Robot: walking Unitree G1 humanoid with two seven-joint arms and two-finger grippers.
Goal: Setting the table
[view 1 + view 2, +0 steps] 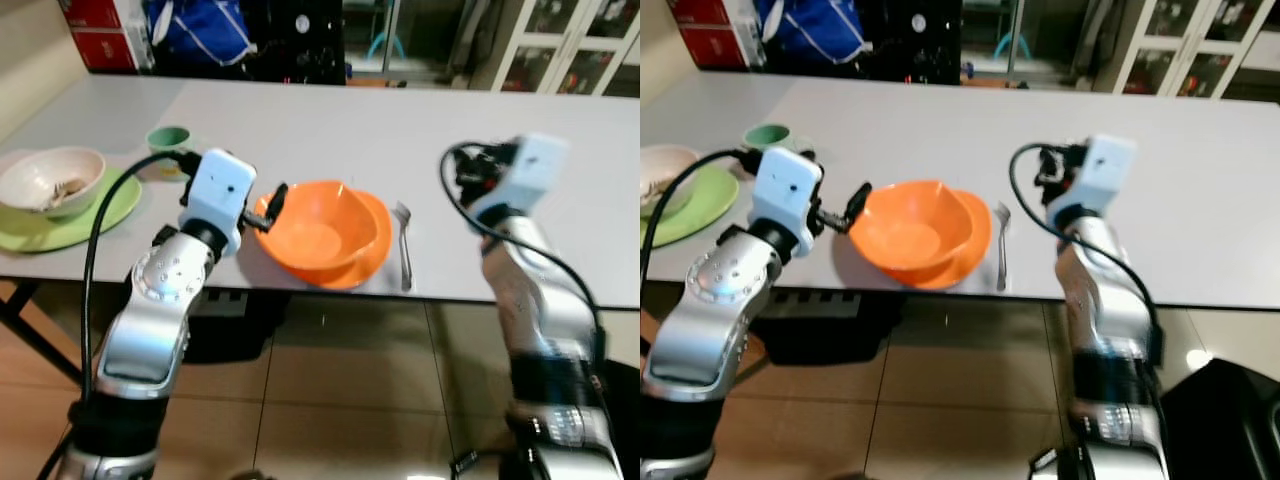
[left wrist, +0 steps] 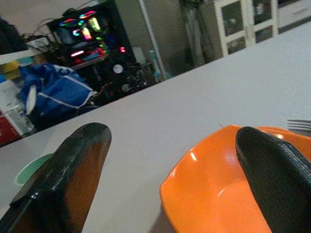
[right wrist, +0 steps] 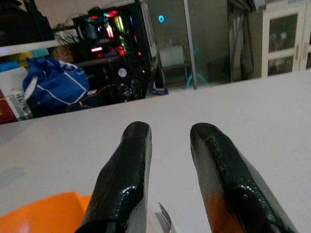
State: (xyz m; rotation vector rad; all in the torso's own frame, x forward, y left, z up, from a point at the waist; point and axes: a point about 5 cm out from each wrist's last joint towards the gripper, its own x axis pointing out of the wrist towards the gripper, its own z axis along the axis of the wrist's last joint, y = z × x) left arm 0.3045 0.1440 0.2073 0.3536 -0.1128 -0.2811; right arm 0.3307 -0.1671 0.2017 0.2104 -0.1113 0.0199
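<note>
Here we see a glossy orange plastic bowl (image 1: 322,236) sitting on a matching orange plate (image 1: 372,262) near the front edge of the pale grey table (image 1: 400,130). Our left gripper (image 1: 268,210) hovers at the bowl's left rim with its black fingers (image 2: 73,174) spread wide, one on either side of the rim, not closed on it. A silver metal fork (image 1: 403,240) lies just beside the plate on its right. Our right gripper (image 3: 167,174) is raised above the table past the fork, fingers narrowly apart and holding nothing. Further left stand a small green cup (image 1: 168,140) and a white bowl (image 1: 50,178) on a lime-green plate (image 1: 95,215).
</note>
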